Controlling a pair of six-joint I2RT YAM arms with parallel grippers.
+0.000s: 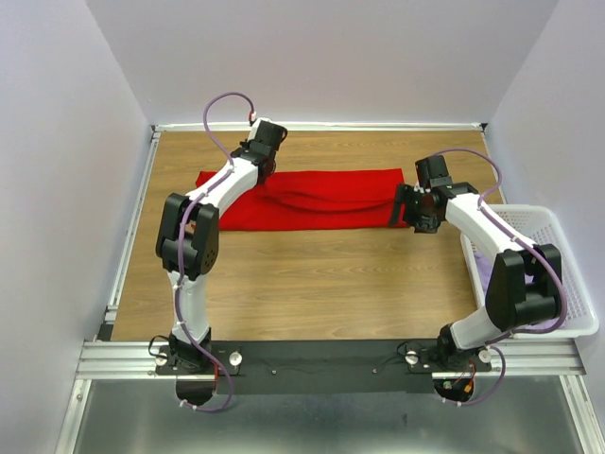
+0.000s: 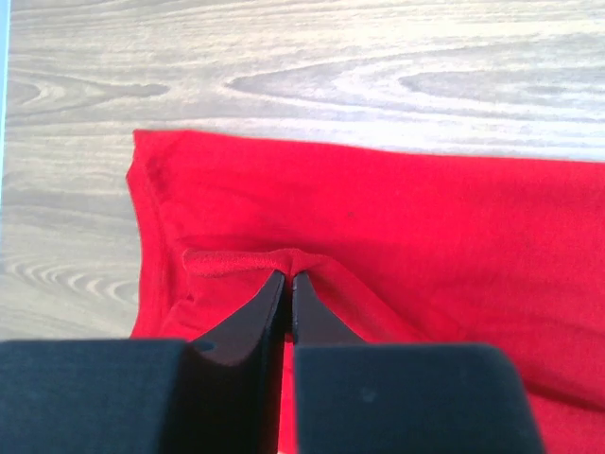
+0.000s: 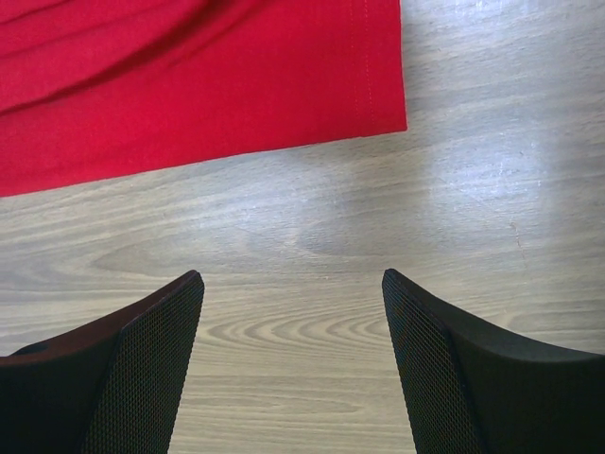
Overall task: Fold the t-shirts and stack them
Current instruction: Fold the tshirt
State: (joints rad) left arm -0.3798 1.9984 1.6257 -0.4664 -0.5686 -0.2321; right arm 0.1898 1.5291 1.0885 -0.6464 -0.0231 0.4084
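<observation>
Left gripper [image 2: 288, 276] has its two black fingers drawn almost together, only a thin slit between them, and their tips nip a small raised pucker of the bright red soft cloth t-shirt [image 1: 321, 203]. Creases in the cloth run in toward the tips from both sides, and a stitched seam curls away to the left of them.

The shirt lies flattened into a long band across the far half of the table, running left to right, with a shallow fold line along its length. The pinch is near its left end, a little in from the hemmed edge and corner that show in the left wrist view. The left arm reaches over that end of the band.

Right gripper [image 3: 293, 274] stands with its jaws wide apart and nothing between them. It hangs over bare wood just past the shirt's right end, near the stitched hem and corner but not touching them.

Under everything is the light brown wood-grain table [image 1: 312, 284]. At its right edge sits a white plastic lattice basket [image 1: 558, 236], well apart from the red shirt, and a bit of pale lilac cloth [image 1: 480, 270] shows inside it, mostly hidden behind the right arm.
</observation>
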